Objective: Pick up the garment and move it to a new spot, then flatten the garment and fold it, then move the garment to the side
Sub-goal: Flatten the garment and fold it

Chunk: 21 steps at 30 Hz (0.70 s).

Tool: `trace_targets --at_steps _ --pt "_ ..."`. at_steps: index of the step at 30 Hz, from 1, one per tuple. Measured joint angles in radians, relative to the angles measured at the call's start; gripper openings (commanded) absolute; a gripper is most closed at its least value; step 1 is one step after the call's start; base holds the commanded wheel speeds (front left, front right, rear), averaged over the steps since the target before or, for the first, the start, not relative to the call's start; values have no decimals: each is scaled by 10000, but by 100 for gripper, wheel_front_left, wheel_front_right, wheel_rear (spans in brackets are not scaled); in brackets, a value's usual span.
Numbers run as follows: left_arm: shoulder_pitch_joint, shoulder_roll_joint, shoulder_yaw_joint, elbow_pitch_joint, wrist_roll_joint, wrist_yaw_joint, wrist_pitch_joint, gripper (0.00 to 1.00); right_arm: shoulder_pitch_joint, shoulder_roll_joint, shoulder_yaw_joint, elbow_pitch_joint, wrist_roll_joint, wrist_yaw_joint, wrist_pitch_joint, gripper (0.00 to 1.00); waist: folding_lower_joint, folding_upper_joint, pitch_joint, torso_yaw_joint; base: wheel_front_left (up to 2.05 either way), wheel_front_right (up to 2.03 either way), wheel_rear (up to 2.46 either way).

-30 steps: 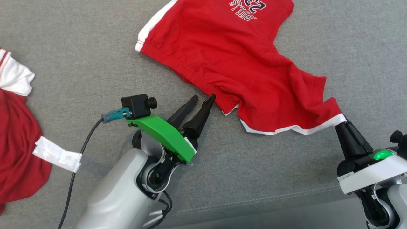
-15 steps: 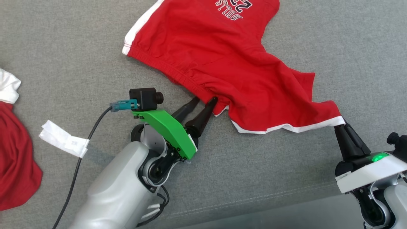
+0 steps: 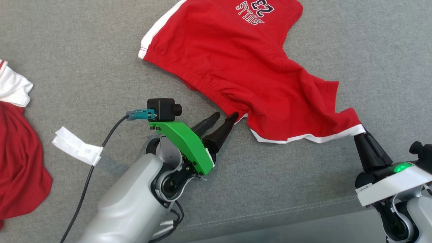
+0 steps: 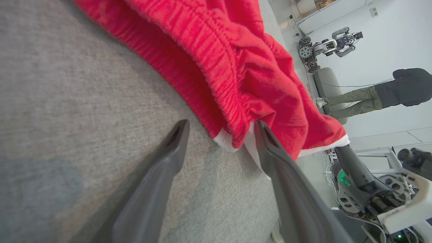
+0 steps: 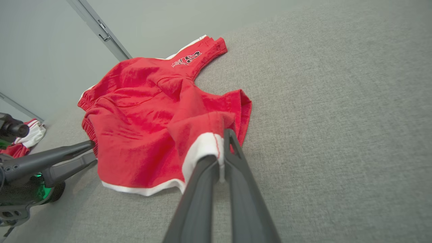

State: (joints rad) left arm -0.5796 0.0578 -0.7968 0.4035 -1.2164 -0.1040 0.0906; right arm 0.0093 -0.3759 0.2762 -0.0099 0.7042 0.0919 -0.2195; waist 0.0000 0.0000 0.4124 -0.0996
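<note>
On the grey upholstered surface (image 3: 84, 60), the red garment (image 3: 236, 64) lies spread at centre, and its print (image 3: 254, 8) reads upside down: BULLS 23. Over at the white-trimmed hem corner, the right gripper (image 3: 358, 136) is pinched tight on the cloth. By the waistband end the left gripper (image 3: 225, 116) gapes wide, gripping nothing. Two red garments in all, with the second garment (image 3: 20, 162) far left beside one white tag (image 3: 77, 148). Pale walls, and one person (image 4: 388, 94) in the background.

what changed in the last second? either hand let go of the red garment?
Left hand is open: the red garment's waistband corner now lies between its spread fingers, ungripped. Right hand stays shut on the white-trimmed hem corner. Garment lies on the grey cushion as before; the head camera shifted a little.
</note>
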Motion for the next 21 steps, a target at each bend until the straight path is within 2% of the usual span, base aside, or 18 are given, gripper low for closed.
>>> trace_targets --at_steps 13,14,21 --pt "-354 228 -506 -236 -159 132 -33 100 -52 25 150 81 -13 48 -2 0 0 0 306 -203 0 0 0" --pt "-358 234 -529 -234 -159 134 -33 0 -53 35 150 92 -13 48 -2 0 0 0 311 -210 0 0 0" --pt "-386 267 -784 -253 -161 130 -23 0 -68 65 144 213 -13 50 -15 0 0 0 296 -244 0 0 0"
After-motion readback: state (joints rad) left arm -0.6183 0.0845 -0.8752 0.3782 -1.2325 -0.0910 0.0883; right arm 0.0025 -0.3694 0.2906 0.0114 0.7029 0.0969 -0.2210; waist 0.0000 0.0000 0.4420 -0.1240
